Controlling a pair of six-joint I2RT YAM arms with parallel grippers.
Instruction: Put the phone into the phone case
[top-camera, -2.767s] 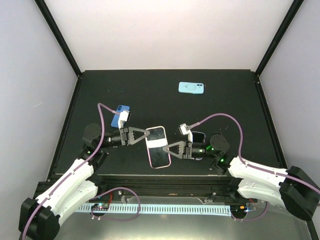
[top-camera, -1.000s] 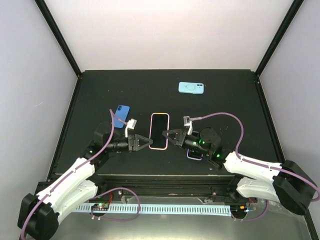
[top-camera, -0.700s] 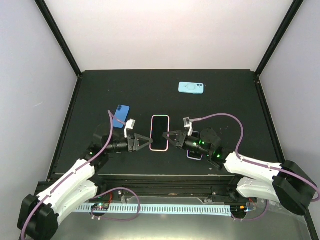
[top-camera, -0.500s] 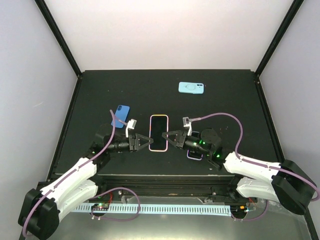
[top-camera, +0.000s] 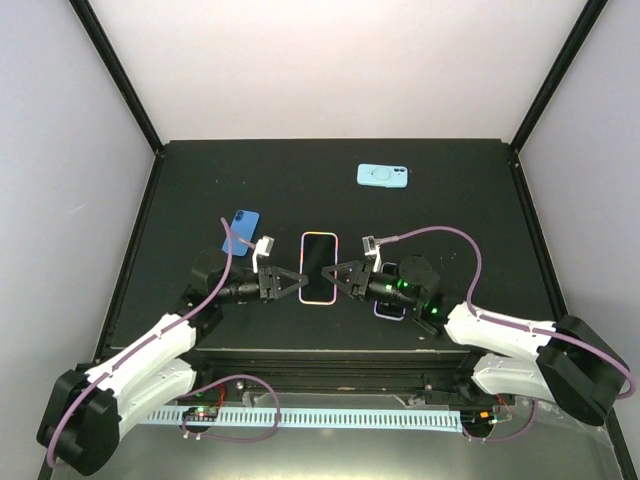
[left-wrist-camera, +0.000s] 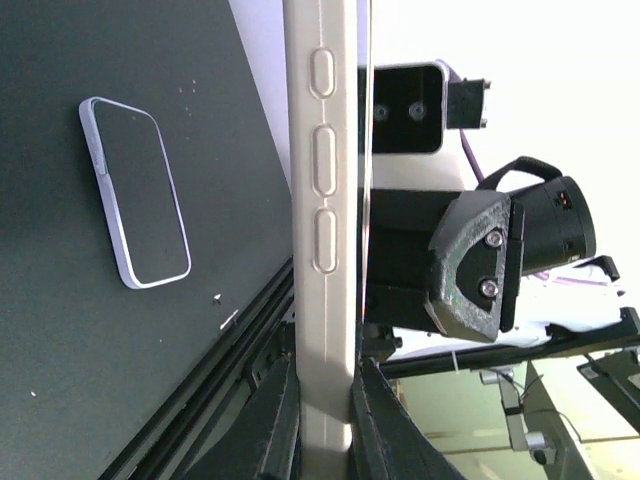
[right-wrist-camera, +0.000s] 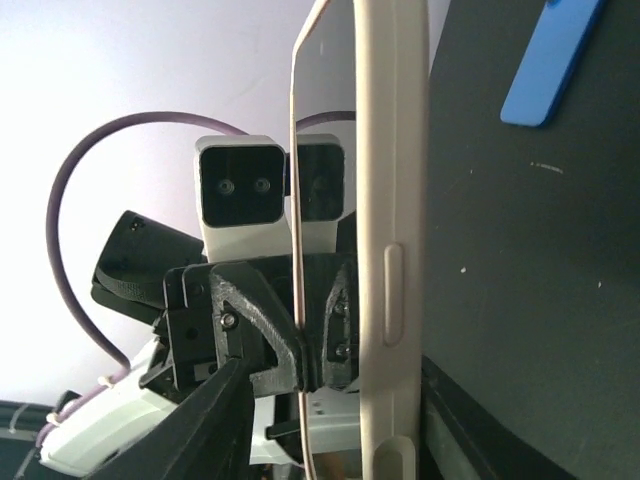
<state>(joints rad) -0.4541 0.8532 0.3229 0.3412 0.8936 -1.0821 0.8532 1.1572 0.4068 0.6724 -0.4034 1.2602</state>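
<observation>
A phone in a pale pink case (top-camera: 318, 266) is held off the black table between my two grippers, screen up. My left gripper (top-camera: 299, 283) is shut on its left long edge; in the left wrist view the fingers (left-wrist-camera: 272, 425) clamp the case's buttoned side (left-wrist-camera: 326, 250) from both faces. My right gripper (top-camera: 329, 274) is at the phone's right edge. In the right wrist view the case side (right-wrist-camera: 392, 240) fills the middle, and one black finger (right-wrist-camera: 205, 420) stands apart from it. The other finger shows to the right of the case.
A blue case (top-camera: 241, 231) lies at the left, also in the right wrist view (right-wrist-camera: 551, 58). A light blue case with a ring (top-camera: 383, 176) lies at the back. A lavender-edged phone (top-camera: 391, 306) lies under my right arm, also in the left wrist view (left-wrist-camera: 136, 205).
Since 2.8 s ago the cased phone has moved back from the table's front and turned straight. In the last second my right gripper has edged left against its right edge.
</observation>
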